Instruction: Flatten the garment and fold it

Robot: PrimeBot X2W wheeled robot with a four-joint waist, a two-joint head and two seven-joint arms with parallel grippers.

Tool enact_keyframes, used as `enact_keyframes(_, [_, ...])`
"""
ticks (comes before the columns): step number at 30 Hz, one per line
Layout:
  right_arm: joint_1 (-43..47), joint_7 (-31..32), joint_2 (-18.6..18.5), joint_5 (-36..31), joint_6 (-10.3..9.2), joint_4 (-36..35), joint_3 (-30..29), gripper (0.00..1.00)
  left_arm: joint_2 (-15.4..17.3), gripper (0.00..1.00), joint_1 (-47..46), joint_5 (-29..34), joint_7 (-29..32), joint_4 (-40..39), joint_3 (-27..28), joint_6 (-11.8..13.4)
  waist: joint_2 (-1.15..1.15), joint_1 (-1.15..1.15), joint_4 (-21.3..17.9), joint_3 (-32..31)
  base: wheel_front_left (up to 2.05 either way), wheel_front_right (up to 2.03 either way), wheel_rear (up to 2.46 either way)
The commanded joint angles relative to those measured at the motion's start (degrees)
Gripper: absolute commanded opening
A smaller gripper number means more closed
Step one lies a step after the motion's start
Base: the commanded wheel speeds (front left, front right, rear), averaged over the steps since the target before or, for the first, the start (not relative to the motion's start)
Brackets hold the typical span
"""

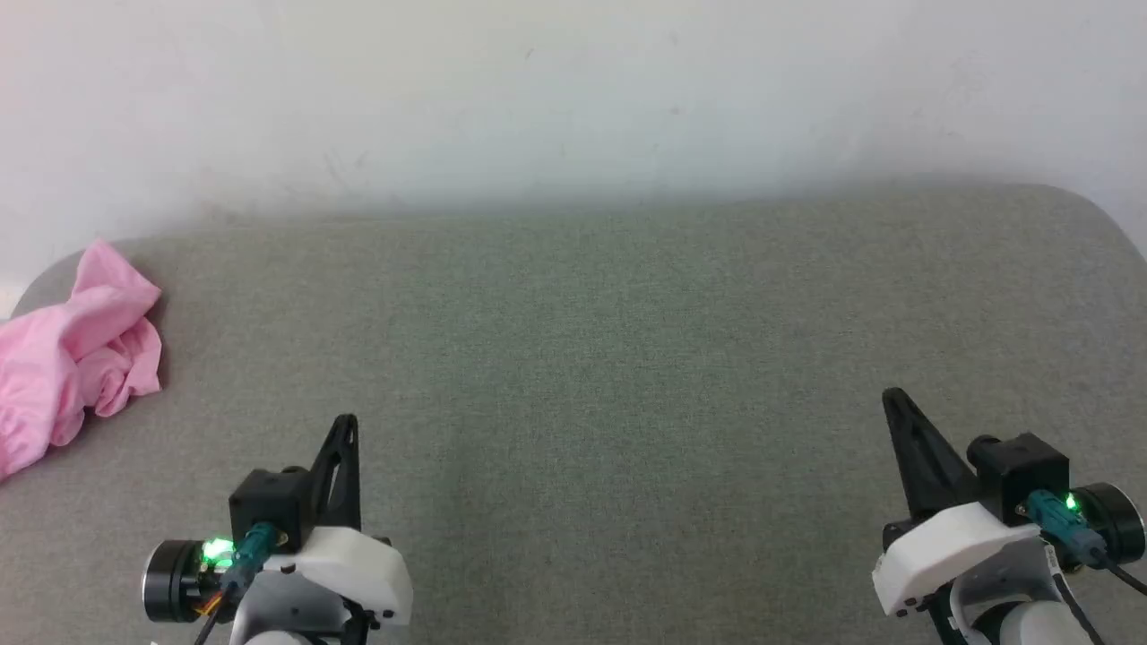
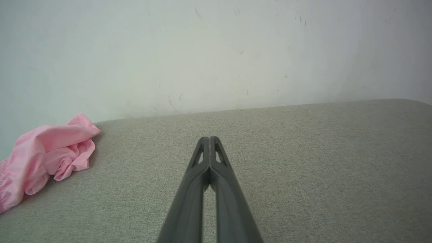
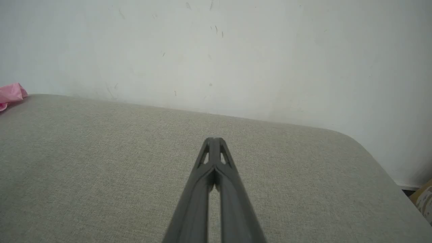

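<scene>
grey couch [image 1: 627, 358]: pink shorts [image 1: 72, 349] bunched at far left; left gripper [image 1: 348, 421] and right gripper [image 1: 892, 396] clenched, nothing grasped.

Soft even daylight, faint shadows, slight haze.

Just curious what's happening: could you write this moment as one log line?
stage: not started | garment: crumpled, far left on grey surface | left gripper: fingers shut, empty | right gripper: fingers shut, empty

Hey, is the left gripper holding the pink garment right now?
No, the left gripper has its jaws shut on nothing, and the garment lies crumpled apart from it on the grey surface.
</scene>
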Motion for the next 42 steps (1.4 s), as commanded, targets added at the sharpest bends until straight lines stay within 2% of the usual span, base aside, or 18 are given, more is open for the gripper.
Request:
enact_keyframes(1, [-0.4, 0.0, 0.2, -0.4, -0.12, 0.1, 0.0, 0.0, -0.3, 0.0, -0.8, 0.4, 0.0, 0.0, 0.2, -0.4, 0.0, 0.0, 0.0, 0.0, 0.0, 0.0, 0.0])
enact_keyframes(17, [-0.4, 0.0, 0.2, -0.4, -0.12, 0.1, 0.0, 0.0, -0.3, 0.0, -0.8, 0.4, 0.0, 0.0, 0.2, -0.4, 0.0, 0.0, 0.0, 0.0, 0.0, 0.0, 0.0])
enact_keyframes(18, [0.0, 0.0, 0.0, 0.0, 0.0, 0.0, 0.0, 1.0, 0.0, 1.0, 0.0, 0.0, 0.0, 0.0, 0.0, 0.0, 0.0, 0.0, 0.0, 0.0, 0.0, 0.0, 0.0])
enact_keyframes(19, [0.0, 0.0, 0.0, 0.0, 0.0, 0.0, 0.0, 0.0, 0.0, 0.0, 0.0, 0.0, 0.0, 0.0, 0.0, 0.0, 0.0, 0.0, 0.0, 0.0, 0.0, 0.0, 0.0])
enact_keyframes(20, [0.0, 0.0, 0.0, 0.1, 0.0, 0.0, 0.0, 1.0, 0.0, 1.0, 0.0, 0.0, 0.0, 0.0, 0.0, 0.1, 0.0, 0.0, 0.0, 0.0, 0.0, 0.0, 0.0])
enact_keyframes(35, [0.1, -1.7, 0.0, 1.7, -0.01, -0.3, -1.5, 1.0, 0.1, 1.0, -0.2, 0.2, -1.7, 0.0, -1.3, 2.4, 0.0, 0.0, 0.3, 0.3, 0.0, 0.0, 0.0])
enact_keyframes(42, [0.3, -2.7, 0.0, 2.2, -0.02, -0.5, -2.3, 1.0, 0.3, 1.0, -0.6, 0.1, -2.7, 0.0, -2.2, 3.9, 0.0, 0.0, 2.0, 0.6, 0.0, 0.0, 0.0])
